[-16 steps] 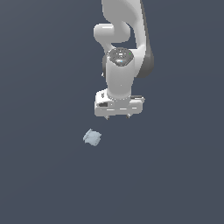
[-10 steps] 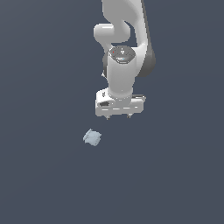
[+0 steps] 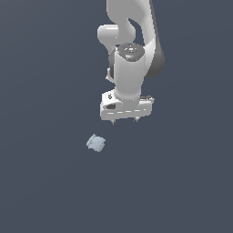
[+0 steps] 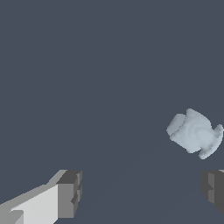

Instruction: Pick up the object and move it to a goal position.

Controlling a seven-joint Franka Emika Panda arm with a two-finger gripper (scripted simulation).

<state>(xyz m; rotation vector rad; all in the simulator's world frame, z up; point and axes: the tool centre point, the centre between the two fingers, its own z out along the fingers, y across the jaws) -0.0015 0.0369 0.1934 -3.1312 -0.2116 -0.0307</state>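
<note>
The object (image 3: 96, 143) is a small pale blue-grey lumpy chunk lying on the dark floor, toward the exterior view's left of the arm. It also shows in the wrist view (image 4: 195, 133), beyond one fingertip. My gripper (image 3: 125, 121) hangs above the floor, up and to the exterior view's right of the object, apart from it. In the wrist view its two fingers (image 4: 68, 194) stand wide apart with nothing between them. The gripper is open and empty.
The white arm (image 3: 132, 50) rises behind the gripper. A plain dark grey floor (image 3: 50, 191) fills the view. No goal marker shows.
The gripper has shifted slightly toward the exterior view's right, no closer to the object. The object has not moved.
</note>
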